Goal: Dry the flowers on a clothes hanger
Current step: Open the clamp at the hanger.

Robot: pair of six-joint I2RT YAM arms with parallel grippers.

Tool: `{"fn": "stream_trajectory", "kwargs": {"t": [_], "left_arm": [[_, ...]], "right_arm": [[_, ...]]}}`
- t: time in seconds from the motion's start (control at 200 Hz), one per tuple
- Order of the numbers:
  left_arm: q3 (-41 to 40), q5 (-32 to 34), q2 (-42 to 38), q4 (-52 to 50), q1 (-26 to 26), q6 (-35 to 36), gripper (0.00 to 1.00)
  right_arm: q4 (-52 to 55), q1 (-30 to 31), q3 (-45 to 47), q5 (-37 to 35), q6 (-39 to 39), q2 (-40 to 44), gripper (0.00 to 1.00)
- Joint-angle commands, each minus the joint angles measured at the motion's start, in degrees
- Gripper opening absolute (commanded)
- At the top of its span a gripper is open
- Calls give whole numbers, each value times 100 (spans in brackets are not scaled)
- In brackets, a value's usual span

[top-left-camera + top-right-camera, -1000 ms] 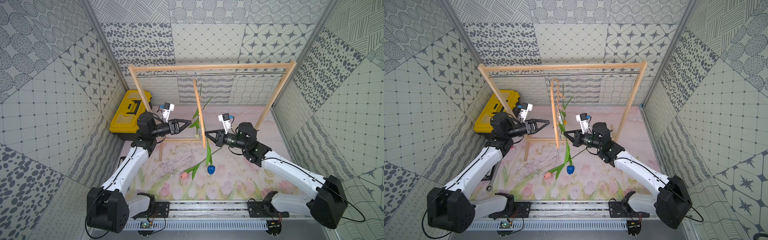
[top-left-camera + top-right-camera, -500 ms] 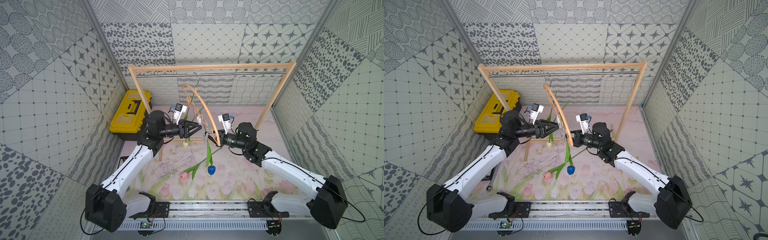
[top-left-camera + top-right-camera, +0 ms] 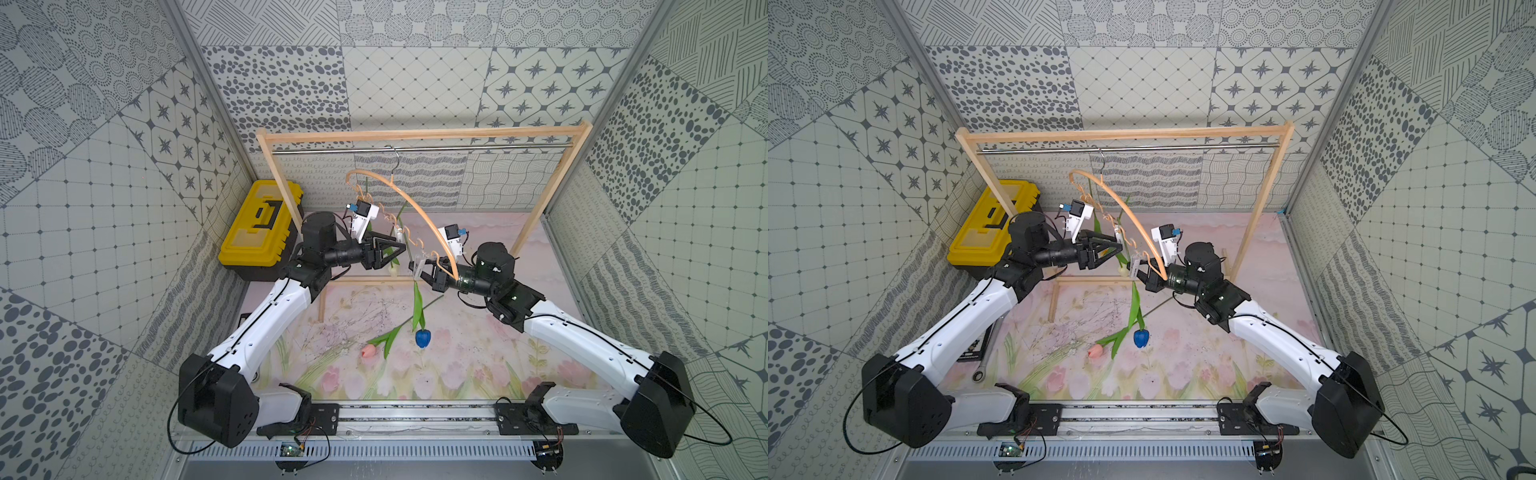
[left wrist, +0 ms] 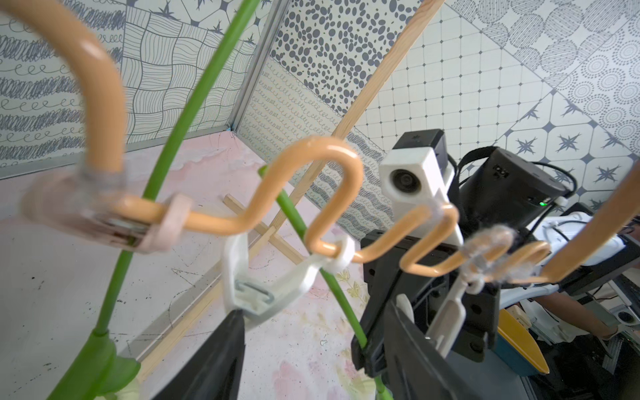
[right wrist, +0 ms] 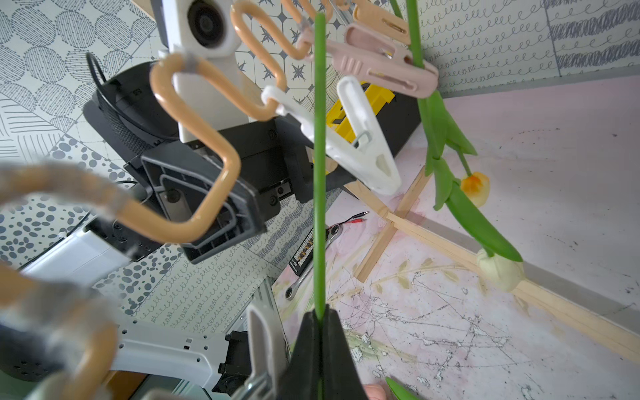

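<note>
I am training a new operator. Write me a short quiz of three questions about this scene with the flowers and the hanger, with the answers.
1. True or false: the pink flower hangs from the hanger.
2. What does the right gripper hold? A: the stem of the blue flower. B: a white clip. C: the hanger's hook.
3. Fill in: the jaws of the left gripper are ____.

Key: 1 false, it lies on the mat. 2 A. 3 open.
</note>
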State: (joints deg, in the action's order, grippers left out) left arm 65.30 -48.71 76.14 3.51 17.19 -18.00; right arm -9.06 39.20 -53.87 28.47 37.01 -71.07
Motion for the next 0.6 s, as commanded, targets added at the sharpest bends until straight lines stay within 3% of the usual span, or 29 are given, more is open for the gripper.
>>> {"fn": "stream_trajectory", "kwargs": {"t": [0.0,0.205,0.415,0.595], "left_arm": [[191,278,122,-217,47,670,69],[364,293,209,-287,41,805,69],[466,-33,386,-113,43,555,56],[561,-69,506,-102,45,568,58]], "right_arm": [[-77,20,-166,46,-80,65,0],[-26,25,-210,71,-89,23,0],[-24,24,-221,80,-82,14,0],[20,26,-253,106,-93,14,0]]}}
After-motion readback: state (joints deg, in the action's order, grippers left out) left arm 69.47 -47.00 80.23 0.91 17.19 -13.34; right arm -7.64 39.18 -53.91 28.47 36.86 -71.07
